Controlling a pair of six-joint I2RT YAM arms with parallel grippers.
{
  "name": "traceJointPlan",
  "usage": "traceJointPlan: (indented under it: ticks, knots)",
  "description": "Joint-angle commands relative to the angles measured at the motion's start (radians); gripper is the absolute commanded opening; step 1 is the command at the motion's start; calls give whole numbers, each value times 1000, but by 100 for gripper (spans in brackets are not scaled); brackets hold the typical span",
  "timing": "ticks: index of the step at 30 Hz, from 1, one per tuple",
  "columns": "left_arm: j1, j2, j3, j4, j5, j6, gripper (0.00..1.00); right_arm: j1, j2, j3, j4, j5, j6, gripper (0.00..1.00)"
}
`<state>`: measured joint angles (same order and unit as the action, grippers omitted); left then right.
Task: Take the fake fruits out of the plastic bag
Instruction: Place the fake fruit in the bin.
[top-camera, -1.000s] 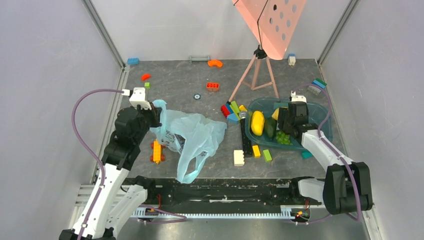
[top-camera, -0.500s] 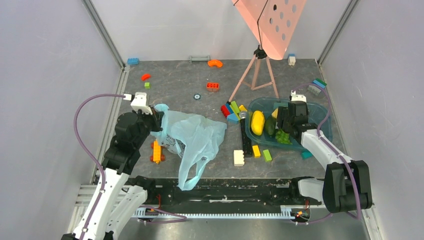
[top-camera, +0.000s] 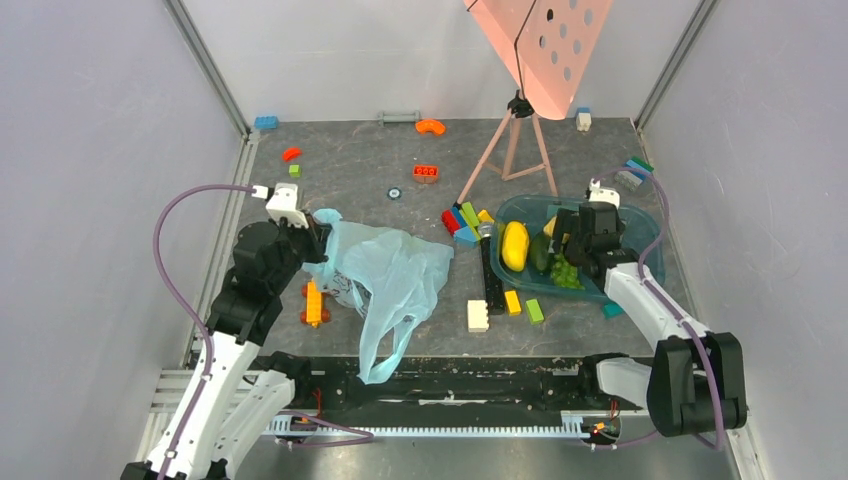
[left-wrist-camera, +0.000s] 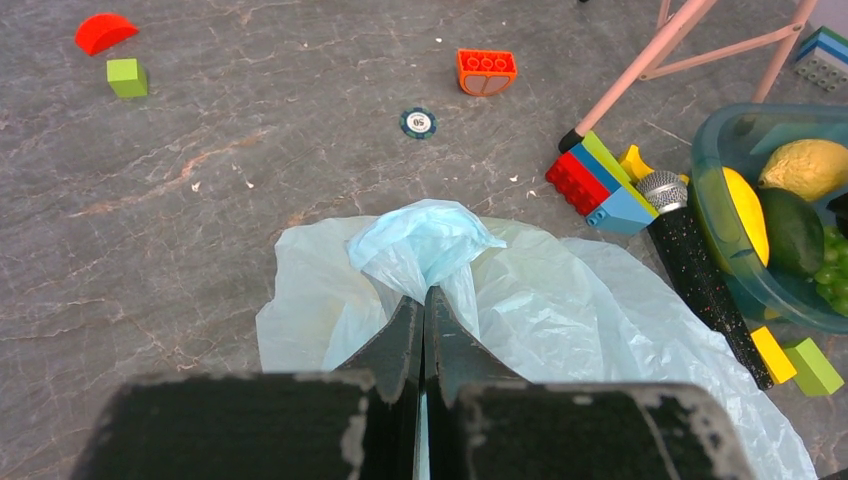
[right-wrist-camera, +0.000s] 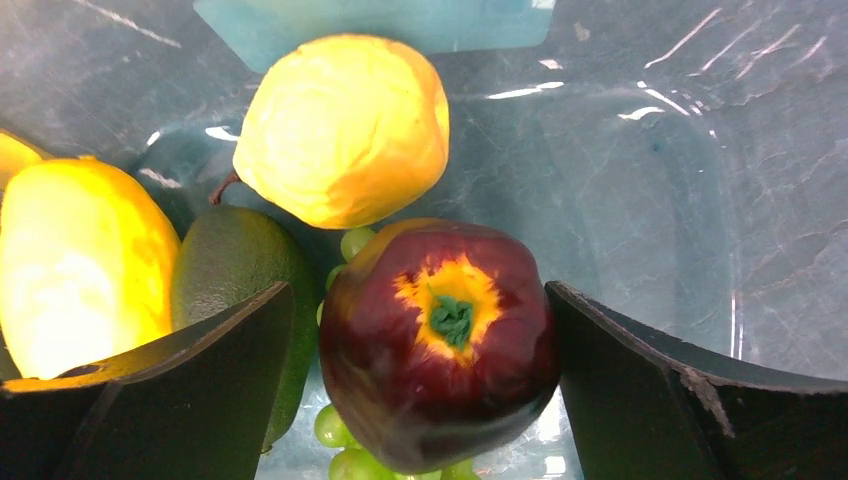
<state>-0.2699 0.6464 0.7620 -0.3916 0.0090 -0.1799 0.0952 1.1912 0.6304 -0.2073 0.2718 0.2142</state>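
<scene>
The light blue plastic bag (top-camera: 385, 270) lies crumpled on the table left of centre. My left gripper (top-camera: 318, 240) is shut on a bunched fold of the plastic bag (left-wrist-camera: 430, 240) at its far left end. Over the teal tub (top-camera: 640, 225), my right gripper (right-wrist-camera: 418, 300) stands open. A dark maroon fruit (right-wrist-camera: 440, 340) rests between its fingers on green grapes (right-wrist-camera: 340, 440), with a gap on the left side. A lemon (right-wrist-camera: 345, 130), a long yellow fruit (right-wrist-camera: 85, 260) and a dark green fruit (right-wrist-camera: 235, 270) lie beside it in the tub. What the bag holds is hidden.
A pink tripod (top-camera: 520, 140) stands behind the tub. A black microphone (top-camera: 489, 270) and coloured bricks (top-camera: 465, 225) lie between bag and tub. An orange-yellow toy (top-camera: 313, 303) sits by the bag's left edge. More bricks are scattered toward the back wall.
My right gripper's fingers have spread wider and let go of the maroon fruit in the tub. The left gripper, still pinching the bag, has shifted slightly.
</scene>
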Motion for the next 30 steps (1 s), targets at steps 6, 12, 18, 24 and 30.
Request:
traceJointPlan:
  ticks: [6, 12, 18, 24, 30]
  knots:
    - [1, 22, 30, 11, 38, -24, 2, -3, -21, 74, -41, 103, 77, 98]
    - [1, 29, 30, 2, 48, -24, 2, -3, -78, 118, -45, 116, 90, 98]
    - [0, 26, 24, 2, 45, -25, 2, -3, -224, 34, 8, 132, 60, 98]
    - [1, 31, 25, 10, 57, -29, 2, -2, -295, -32, 39, -83, 28, 98]
    - [1, 40, 27, 11, 83, -27, 2, 264, -383, -97, 50, -73, 158, 98]
